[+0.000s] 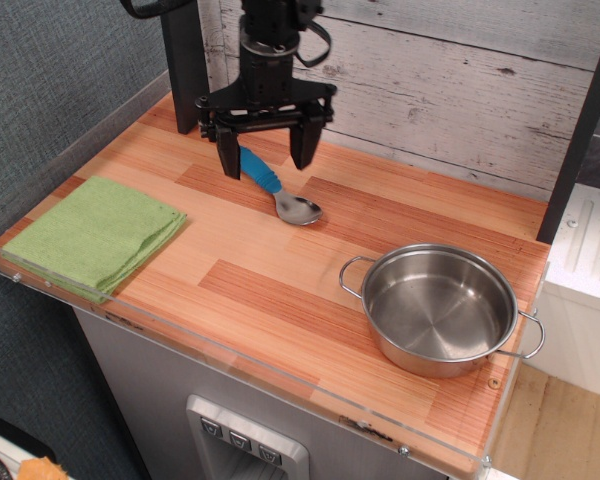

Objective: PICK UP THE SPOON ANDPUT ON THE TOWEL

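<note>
The gripper (266, 158) hangs over the back part of the wooden table (280, 270), its two dark fingers (227, 152) pointing down and set wide apart. Nothing is held between the jaws; they grip no object.

The spoon (276, 190) lies flat on the table. Its blue handle runs up into the gap between the jaws, nearer the left-hand finger as seen in the view, and the upper end of the handle is hidden behind that finger. Whether the finger touches the handle cannot be told. The silver bowl of the spoon lies just in front of the jaws, toward the near edge of the table, clear of both fingers.

The towel (95, 235), green and folded in layers, lies flat well away from the jaws, to the left in the view and nearer the front edge of the table, close to the clear plastic guard (40, 285) at that edge. It is well apart from the spoon.

A steel pot (438, 308) with two side handles stands upright, well apart from the jaws, to the right in the view and toward the front. It holds nothing.
</note>
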You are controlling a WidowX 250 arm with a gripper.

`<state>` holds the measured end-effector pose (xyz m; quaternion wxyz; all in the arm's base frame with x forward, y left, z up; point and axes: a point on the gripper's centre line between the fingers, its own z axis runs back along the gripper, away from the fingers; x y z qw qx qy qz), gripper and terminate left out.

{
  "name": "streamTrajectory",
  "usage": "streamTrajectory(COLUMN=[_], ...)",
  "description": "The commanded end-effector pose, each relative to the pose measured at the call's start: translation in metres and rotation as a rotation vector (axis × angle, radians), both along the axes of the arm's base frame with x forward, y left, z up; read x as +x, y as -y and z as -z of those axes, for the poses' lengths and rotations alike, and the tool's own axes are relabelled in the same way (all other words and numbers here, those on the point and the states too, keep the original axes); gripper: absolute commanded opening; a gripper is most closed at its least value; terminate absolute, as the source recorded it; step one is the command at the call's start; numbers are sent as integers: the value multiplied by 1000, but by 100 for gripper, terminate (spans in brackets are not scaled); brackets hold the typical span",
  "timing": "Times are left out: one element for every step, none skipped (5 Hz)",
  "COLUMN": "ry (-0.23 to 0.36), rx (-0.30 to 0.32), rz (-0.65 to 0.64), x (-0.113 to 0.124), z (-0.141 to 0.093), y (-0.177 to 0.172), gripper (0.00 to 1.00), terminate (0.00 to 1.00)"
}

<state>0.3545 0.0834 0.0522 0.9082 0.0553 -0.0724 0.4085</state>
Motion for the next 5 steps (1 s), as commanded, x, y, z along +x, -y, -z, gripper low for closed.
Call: streamTrajectory(ry=[75, 49, 38, 34, 30], rx=[11, 19, -4, -24, -48], rz=[-143, -153, -171, -195, -196], x=[23, 25, 27, 27, 25], z=[2, 11, 20, 25, 29], y=[-13, -15, -18, -19, -21], gripper=[100, 100, 100, 100, 100], terminate=[0, 0, 0, 0, 0])
